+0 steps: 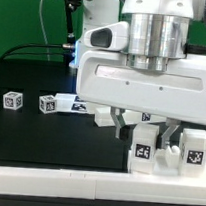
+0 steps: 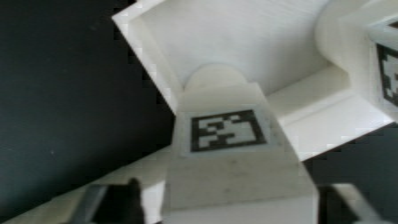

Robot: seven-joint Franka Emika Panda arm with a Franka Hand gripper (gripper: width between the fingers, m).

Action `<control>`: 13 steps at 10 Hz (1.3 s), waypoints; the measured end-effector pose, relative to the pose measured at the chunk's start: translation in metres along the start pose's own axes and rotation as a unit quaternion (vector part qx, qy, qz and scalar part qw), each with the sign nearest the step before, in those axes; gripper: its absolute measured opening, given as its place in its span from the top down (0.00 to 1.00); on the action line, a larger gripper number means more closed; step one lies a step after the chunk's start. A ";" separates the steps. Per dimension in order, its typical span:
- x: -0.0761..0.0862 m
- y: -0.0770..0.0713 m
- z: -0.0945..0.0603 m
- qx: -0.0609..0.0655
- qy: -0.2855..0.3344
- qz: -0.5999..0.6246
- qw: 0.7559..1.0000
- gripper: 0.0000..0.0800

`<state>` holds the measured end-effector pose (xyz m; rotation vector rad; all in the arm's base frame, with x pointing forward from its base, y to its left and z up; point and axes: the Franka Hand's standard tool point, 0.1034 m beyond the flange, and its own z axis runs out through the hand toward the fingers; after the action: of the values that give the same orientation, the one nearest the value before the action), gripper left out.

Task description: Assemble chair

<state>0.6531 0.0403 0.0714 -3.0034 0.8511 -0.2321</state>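
The claw (image 2: 222, 207) hangs low over the black desk (image 1: 28, 135), toward the exterior view's right. There the white blocky plastic chair pieces with black-and-white square tags (image 1: 169, 151) stand grouped close together. In the wrist view its two dark fingers (image 2: 118, 200) straddle one tapering white plastic chair part (image 2: 228, 110) that bears a square tag, one finger on each side. The claw is partly open, not gripping the plastic; whether it is closing does not show. Beyond that part lies a broad flat white chair panel (image 2: 187, 40), which appears to touch it (the seam is not clear).

The plastic looks stiff and fairly light, so it should lift without sagging. Its smooth faces are probably slippery, though, and a narrowing shape can squirt out of a pinch. The best hold, in my judgement, is square across the two flanks where the part is widest, not toward its narrow end. A skewed grip could twist the part or nudge its neighbours.

Well apart, toward the exterior view's left, two small white tagged cubes sit on the desk.
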 end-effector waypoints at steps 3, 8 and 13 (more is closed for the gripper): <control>0.000 0.000 0.001 0.000 0.000 0.118 0.993 0.64; -0.005 0.000 0.002 -0.004 -0.019 0.566 0.824 0.64; -0.013 0.001 0.003 -0.024 -0.028 0.529 0.848 0.44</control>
<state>0.6420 0.0461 0.0662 -2.0729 2.2835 -0.0812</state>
